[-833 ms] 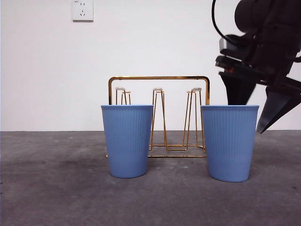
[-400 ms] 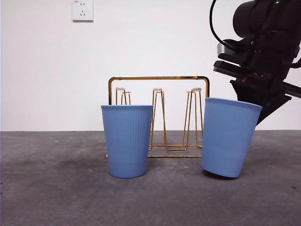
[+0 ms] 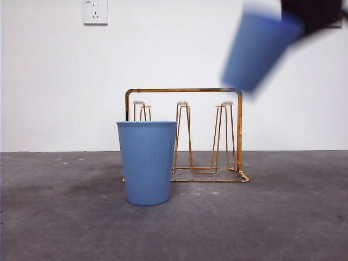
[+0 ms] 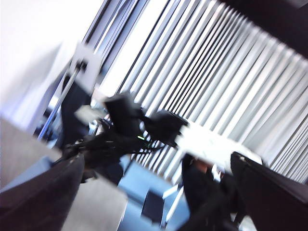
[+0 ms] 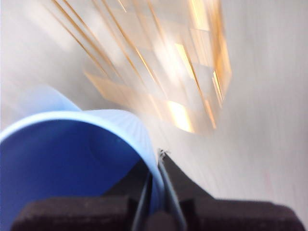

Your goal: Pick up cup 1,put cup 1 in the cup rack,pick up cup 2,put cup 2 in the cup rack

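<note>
Front view: blue cup 1 [image 3: 255, 51] aloft at upper right, tilted, blurred — above cup rack [image 3: 185, 136], clear of it. Dark mass at cup's rim in top corner, too smeared to make out. Cup 2 [image 3: 147, 162] upright on grey surface [image 3: 283, 223], before rack's left end.

Left wrist view: left end effector [image 4: 159, 192] spread wide, holding nothing, facing window blinds.

Right wrist view: right end effector [image 5: 156, 185] pinched narrow on cup 1's rim — one jaw inside, one outside; rack blurred beyond.

A lab or office test bench: grey table [image 3: 65, 228] against a bare white wall [image 3: 54, 81]; wall socket [image 3: 95, 12]; vertical window blinds [image 4: 216, 72] behind.
</note>
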Tool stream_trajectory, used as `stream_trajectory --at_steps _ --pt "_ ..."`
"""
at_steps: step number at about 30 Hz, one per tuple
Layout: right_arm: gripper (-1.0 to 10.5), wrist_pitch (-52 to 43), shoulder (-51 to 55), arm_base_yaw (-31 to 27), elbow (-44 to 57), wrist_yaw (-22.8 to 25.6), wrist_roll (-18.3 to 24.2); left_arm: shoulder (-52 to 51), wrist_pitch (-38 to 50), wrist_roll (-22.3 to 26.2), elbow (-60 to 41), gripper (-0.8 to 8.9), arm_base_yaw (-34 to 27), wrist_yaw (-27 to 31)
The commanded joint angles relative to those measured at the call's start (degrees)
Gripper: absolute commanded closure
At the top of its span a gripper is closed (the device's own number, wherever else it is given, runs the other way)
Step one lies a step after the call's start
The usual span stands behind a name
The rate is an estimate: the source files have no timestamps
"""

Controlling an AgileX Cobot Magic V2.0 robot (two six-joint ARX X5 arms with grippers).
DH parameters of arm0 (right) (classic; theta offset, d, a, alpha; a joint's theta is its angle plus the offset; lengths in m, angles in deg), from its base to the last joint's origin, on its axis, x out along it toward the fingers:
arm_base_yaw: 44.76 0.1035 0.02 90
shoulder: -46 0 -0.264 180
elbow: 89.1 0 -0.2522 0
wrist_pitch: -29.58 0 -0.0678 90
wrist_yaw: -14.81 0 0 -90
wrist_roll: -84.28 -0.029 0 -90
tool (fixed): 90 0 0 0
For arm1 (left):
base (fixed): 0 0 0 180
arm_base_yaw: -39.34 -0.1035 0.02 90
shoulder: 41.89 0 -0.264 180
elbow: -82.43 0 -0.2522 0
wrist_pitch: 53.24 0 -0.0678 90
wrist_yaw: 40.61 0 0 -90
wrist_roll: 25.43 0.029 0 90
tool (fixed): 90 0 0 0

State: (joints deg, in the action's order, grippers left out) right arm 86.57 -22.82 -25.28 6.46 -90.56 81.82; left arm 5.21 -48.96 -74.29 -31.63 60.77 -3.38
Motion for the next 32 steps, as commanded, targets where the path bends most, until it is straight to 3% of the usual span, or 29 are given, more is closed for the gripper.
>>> stream_trajectory --at_steps 1,7,11,16,20,26,32 --pt "9.6 -3.67 6.60 0.07 -4.22 -3.10 -3.08 1.60 8.96 -7.58 0.17 1.54 1.97 2.16" --pt "9.6 -11.04 13.77 0.07 -13.25 -6.67 -5.14 6.73 25.46 -15.19 0.17 1.54 7.17 8.15" --pt "9.6 -17.59 15.52 0.07 -16.11 -10.67 -7.28 10.73 33.59 -16.98 0.20 1.54 11.15 12.90" --pt "9.6 -25.18 15.85 0.09 -16.31 -13.42 -11.52 16.00 42.47 -16.96 0.22 1.54 15.72 19.67" --pt "9.6 -26.43 14.95 0.57 -16.31 -13.64 -11.54 19.91 49.20 -16.90 0.68 1.54 18.82 25.70" --pt "9.6 -31.50 12.31 5.31 -16.31 -13.51 -12.61 25.11 50.75 -14.73 5.11 1.54 22.01 29.24" --pt "9.6 -35.76 9.53 10.16 -16.31 -9.66 -12.35 29.03 50.45 -10.58 11.06 1.54 24.92 31.65"
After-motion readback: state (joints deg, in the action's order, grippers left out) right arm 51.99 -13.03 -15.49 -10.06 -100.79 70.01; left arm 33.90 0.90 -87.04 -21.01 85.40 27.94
